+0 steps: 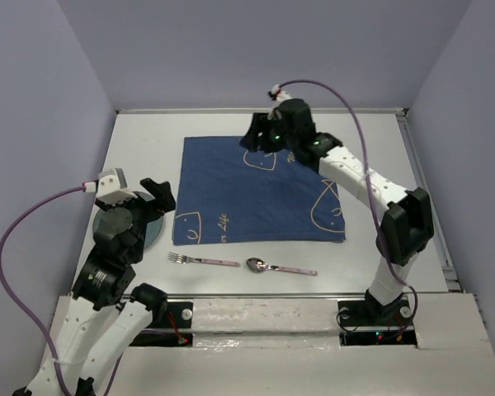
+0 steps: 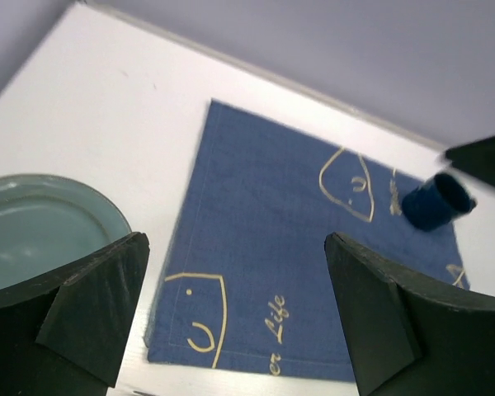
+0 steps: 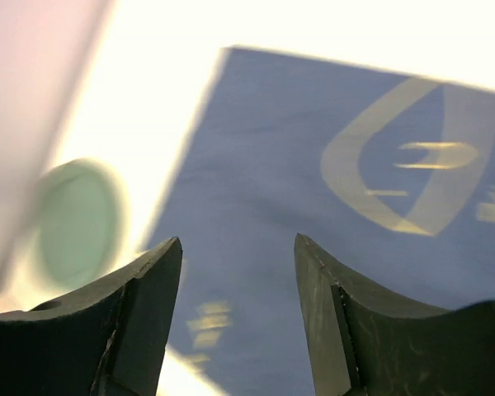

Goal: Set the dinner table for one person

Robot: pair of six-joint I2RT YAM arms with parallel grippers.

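Observation:
The white dinner table (image 1: 148, 140) carries a dark blue cloth (image 1: 260, 194) with pale line drawings at its middle. A pale green plate (image 1: 155, 233) lies left of the cloth, partly under my left gripper (image 1: 158, 196), which is open and empty beside the cloth's left edge. A fork (image 1: 202, 261) and a spoon (image 1: 276, 266) lie in front of the cloth. My right gripper (image 1: 260, 134) hovers open and empty over the cloth's far edge (image 3: 239, 272). A small dark blue cup (image 2: 436, 200) sits upright on the far cloth, hidden under the right arm in the top view.
Lilac walls close in the table at the back and on both sides. The right arm stretches diagonally over the cloth's right half. The plate also shows in the left wrist view (image 2: 41, 231) and, blurred, in the right wrist view (image 3: 78, 223).

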